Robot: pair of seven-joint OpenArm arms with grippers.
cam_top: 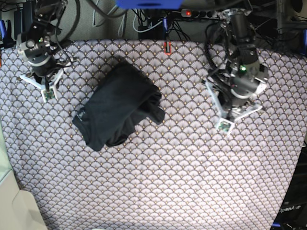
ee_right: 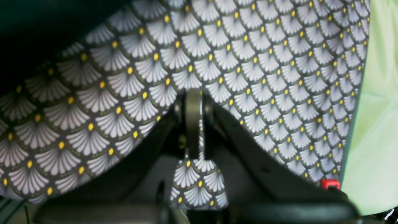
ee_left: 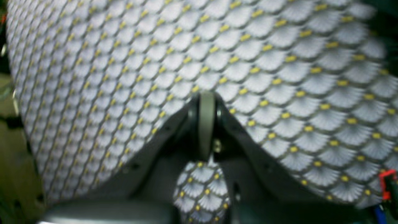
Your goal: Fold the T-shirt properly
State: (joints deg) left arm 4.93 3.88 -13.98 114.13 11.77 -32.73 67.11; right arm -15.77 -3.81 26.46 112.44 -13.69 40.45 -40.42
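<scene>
A scalloped, fan-patterned cloth [cam_top: 182, 177] with yellow dots covers the work table, its pattern running left to right. Pale green fabric [ee_right: 376, 124], possibly a curtain or cover, hangs beside its left edge.

So the only writing I can pick out around me is in the base view, down in the lower right corner: pale lettering that looks like "OpenArm", with the end of it too blurry for me to swear to. It's printed on a black thing [cam_top: 293, 203] just past the edge of the patterned surface [cam_top: 192, 191], and the text runs at a bit of a tilt. Honestly, neither of my wrist views gives me any text, number or sign I can read.
</scene>
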